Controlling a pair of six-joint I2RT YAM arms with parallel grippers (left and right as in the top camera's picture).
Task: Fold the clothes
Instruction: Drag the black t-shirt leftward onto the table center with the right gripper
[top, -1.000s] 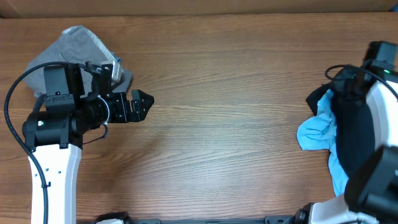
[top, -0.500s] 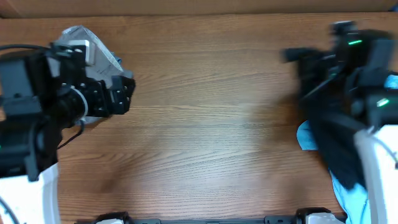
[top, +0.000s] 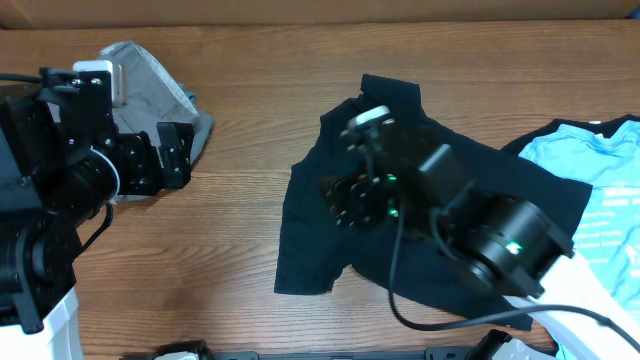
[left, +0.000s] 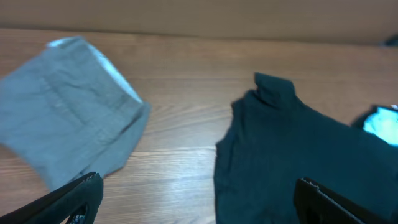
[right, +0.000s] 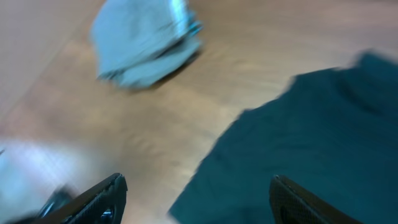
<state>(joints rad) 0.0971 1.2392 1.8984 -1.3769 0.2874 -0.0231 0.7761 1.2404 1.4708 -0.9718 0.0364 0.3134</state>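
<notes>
The clothes lie in three places. A black T-shirt (top: 320, 240) is spread crumpled across the table's middle, also in the left wrist view (left: 292, 155) and the right wrist view (right: 311, 137). Folded grey trousers (top: 150, 80) rest at the far left. A light blue printed T-shirt (top: 600, 190) lies at the right. My right gripper (top: 345, 203) hovers over the black shirt's left half, open and empty (right: 196, 196). My left gripper (top: 183, 155) stands open beside the trousers (left: 68, 106), holding nothing.
The wooden table (top: 250, 250) shows bare between the trousers and the black shirt. A cardboard-coloured wall (top: 320, 10) runs along the far edge. My right arm's black body (top: 500, 240) lies over the shirt's right half.
The black T-shirt has come from the heap at the right out onto the table's middle. My right arm swung over with it and its jaws opened. My left arm drew back leftward.
</notes>
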